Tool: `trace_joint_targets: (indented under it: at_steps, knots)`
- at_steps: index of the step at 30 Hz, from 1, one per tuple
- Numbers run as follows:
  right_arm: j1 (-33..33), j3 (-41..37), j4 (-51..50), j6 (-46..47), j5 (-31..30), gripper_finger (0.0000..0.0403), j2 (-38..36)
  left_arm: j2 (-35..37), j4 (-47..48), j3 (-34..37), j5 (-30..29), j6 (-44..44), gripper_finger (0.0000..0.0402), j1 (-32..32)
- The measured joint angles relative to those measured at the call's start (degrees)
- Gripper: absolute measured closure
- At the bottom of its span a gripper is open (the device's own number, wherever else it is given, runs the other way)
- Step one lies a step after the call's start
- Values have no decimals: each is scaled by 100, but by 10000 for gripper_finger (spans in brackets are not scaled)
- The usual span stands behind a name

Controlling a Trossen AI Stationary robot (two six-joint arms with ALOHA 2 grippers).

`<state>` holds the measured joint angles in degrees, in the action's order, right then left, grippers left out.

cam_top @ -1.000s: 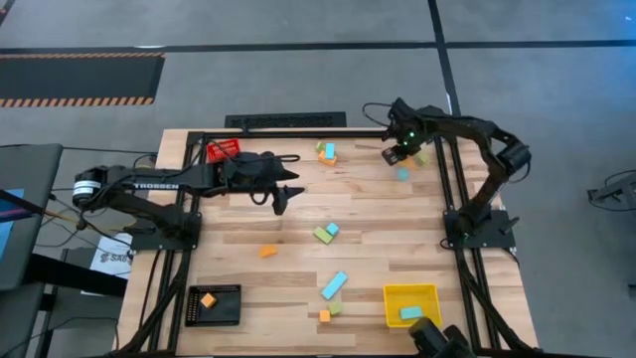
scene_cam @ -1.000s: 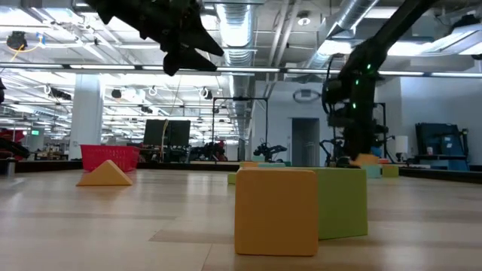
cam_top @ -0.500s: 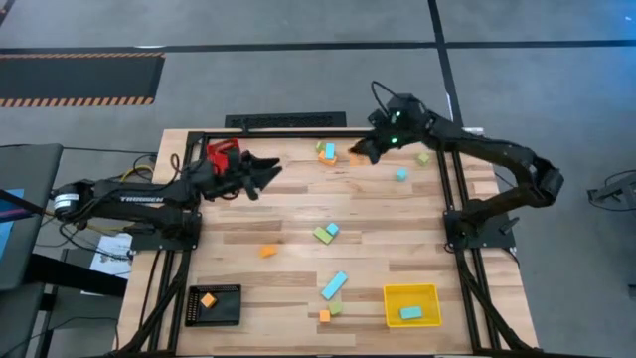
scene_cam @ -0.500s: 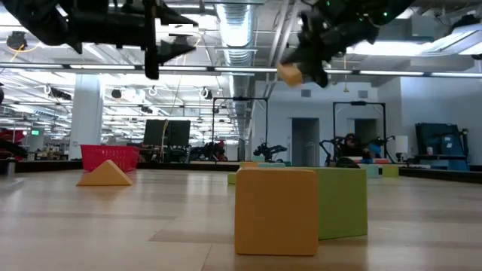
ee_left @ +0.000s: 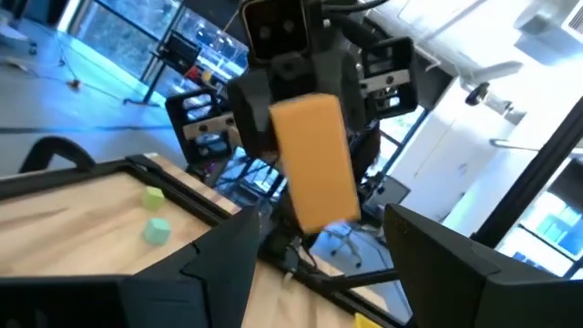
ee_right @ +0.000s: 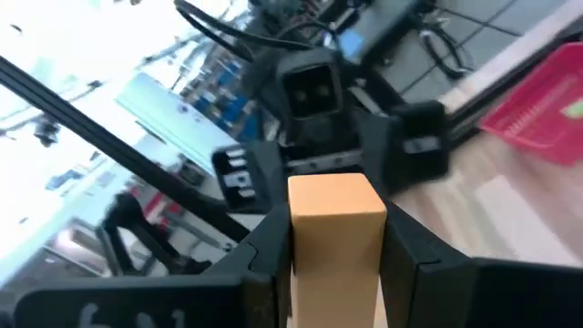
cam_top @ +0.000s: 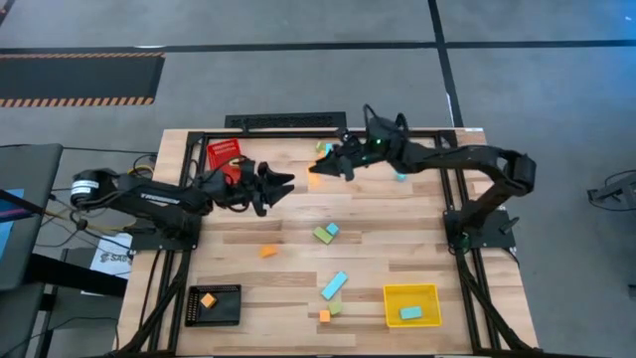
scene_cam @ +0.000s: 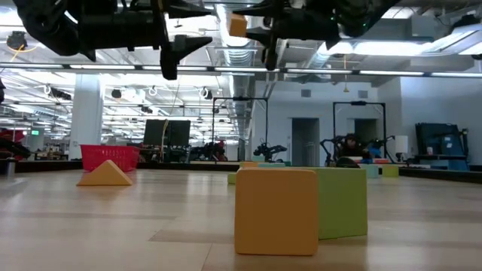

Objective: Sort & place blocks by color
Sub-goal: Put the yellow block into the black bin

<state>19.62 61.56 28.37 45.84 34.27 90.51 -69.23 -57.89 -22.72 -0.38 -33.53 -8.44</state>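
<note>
My right gripper (cam_top: 323, 172) is shut on an orange block (cam_top: 314, 179) high above the table's far middle. My left gripper (cam_top: 285, 183) stands open just left of it, level, its fingertips facing the block (ee_left: 314, 159) with a small gap. Other blocks lie flat on the wood. These are an orange one (cam_top: 268, 251), a green and cyan pair (cam_top: 325, 233), a cyan bar (cam_top: 334, 284), an orange and green pair (cam_top: 329, 312), a far pair (cam_top: 325, 150) and a cyan cube (cam_top: 400, 175). My right gripper pinches the orange block by two opposite side faces (ee_right: 301, 239) between its two fingers (ee_right: 412, 260). The fingers reach level from the table's right side. The block sticks out past the fingertips toward my left gripper and hangs clear of the table (scene_cam: 238, 25).
A red bin (cam_top: 222, 151) stands at the far left behind my left gripper. A black bin (cam_top: 231, 316) with an orange block sits at the near left. A yellow bin (cam_top: 393, 308) with a cyan block sits at the near right. Black frame rails (cam_top: 449, 189) border the table.
My right gripper has lifted the orange block from the far right of the table, carried it left toward my left gripper, and tipped from pointing down to level. My left gripper has tipped up from a downward slant to level and rolled a little, its fingers still open.
</note>
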Motion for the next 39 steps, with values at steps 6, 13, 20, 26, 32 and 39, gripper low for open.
trace_joint_targets:
  at_steps: [6, 13, 20, 26, 32, 39]
  knots:
    - [-235, -15, 352, 374, -335, 290, 477, -227, -314, -2, 15, -20, 178, 178]
    - [-302, -22, 357, 361, -613, 290, 630, -310, -38, 9, -344, -119, 178, 246]
    - [-326, 10, 303, 193, -641, 290, 498, -335, 160, -8, -550, -175, 178, 255]
    - [-375, -4, 334, 137, -674, 290, 516, -325, 413, -9, -818, -635, 178, 255]
    - [-465, -2, 416, -112, -914, 290, 506, -326, 202, -9, -508, -731, 178, 248]
    - [-664, 2, 395, -584, -1352, 290, 545, -328, 174, -7, -446, -872, 178, 248]
